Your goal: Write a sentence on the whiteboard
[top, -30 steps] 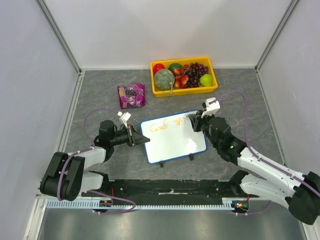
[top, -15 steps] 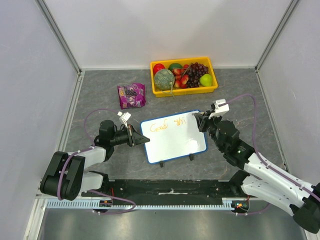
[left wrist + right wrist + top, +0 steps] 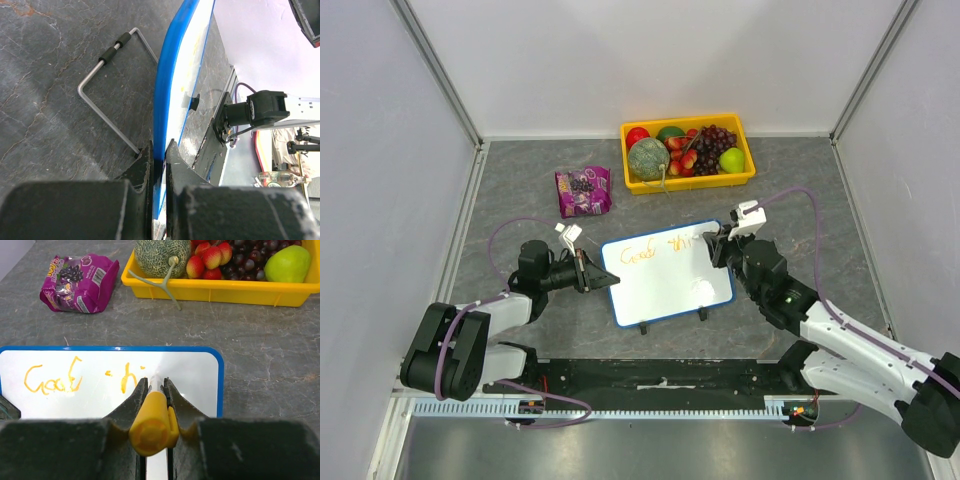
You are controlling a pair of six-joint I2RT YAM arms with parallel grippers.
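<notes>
The whiteboard [image 3: 670,275], white with a blue rim, stands on small feet mid-table. Orange handwriting [image 3: 638,254] reads "Good" with a few more strokes [image 3: 678,243] to its right; it also shows in the right wrist view [image 3: 52,380]. My left gripper [image 3: 603,279] is shut on the board's left rim [image 3: 162,115]. My right gripper [image 3: 712,244] is shut on an orange marker [image 3: 152,420], its tip on the board's upper right part [image 3: 180,375], just right of the last strokes.
A yellow tray [image 3: 688,182] holding a melon, grapes, strawberries and an apple stands at the back. A purple snack bag [image 3: 582,191] lies left of it. Grey walls close in three sides. The board's wire stand [image 3: 107,100] shows underneath.
My right gripper with the marker swung right off the writing, then came back left to the strokes after "Good". The left gripper and the board have not moved.
</notes>
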